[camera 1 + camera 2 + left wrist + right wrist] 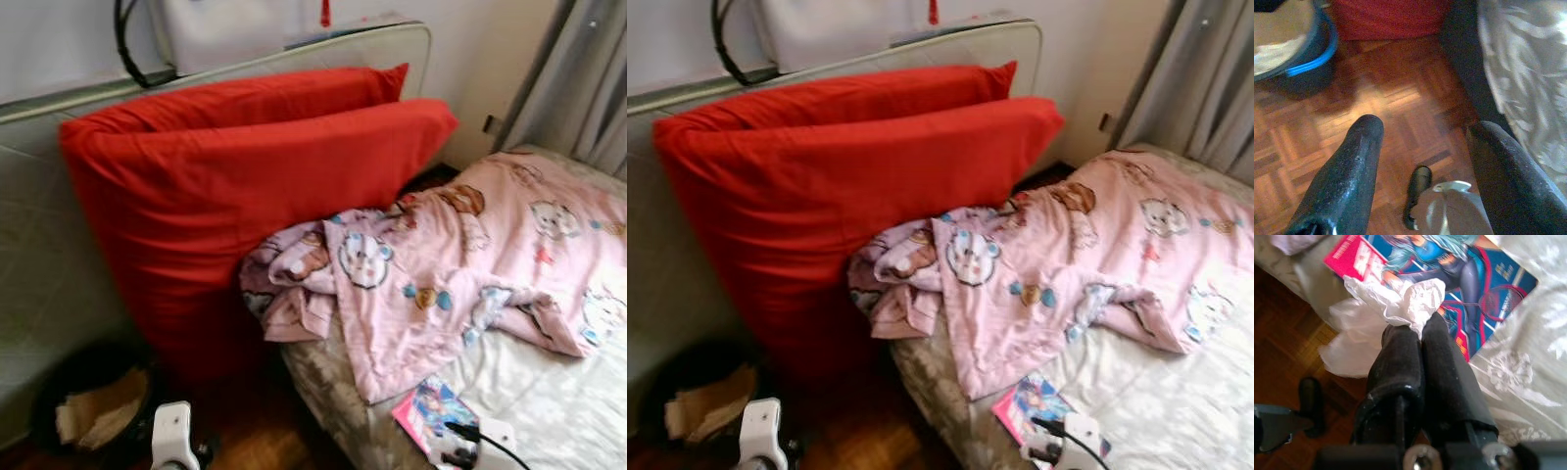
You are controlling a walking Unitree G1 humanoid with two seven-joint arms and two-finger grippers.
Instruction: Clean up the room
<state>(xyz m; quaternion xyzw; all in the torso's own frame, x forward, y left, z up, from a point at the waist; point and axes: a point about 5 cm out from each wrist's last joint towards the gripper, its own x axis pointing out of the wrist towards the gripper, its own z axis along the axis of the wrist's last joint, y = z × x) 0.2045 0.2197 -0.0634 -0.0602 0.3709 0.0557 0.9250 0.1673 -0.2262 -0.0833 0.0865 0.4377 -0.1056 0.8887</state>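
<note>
My right gripper [1418,330] is pinched tight on a white tissue [1386,313], held over the bed's [549,411] near edge, just above a magazine [1469,274] lying at that edge. My left gripper [1420,142] hangs wide apart over the wood floor [1391,93] beside the bed, near a bin [1308,54]. A pink blanket [470,255] is heaped across the bed against a folded red mattress [225,186].
</note>
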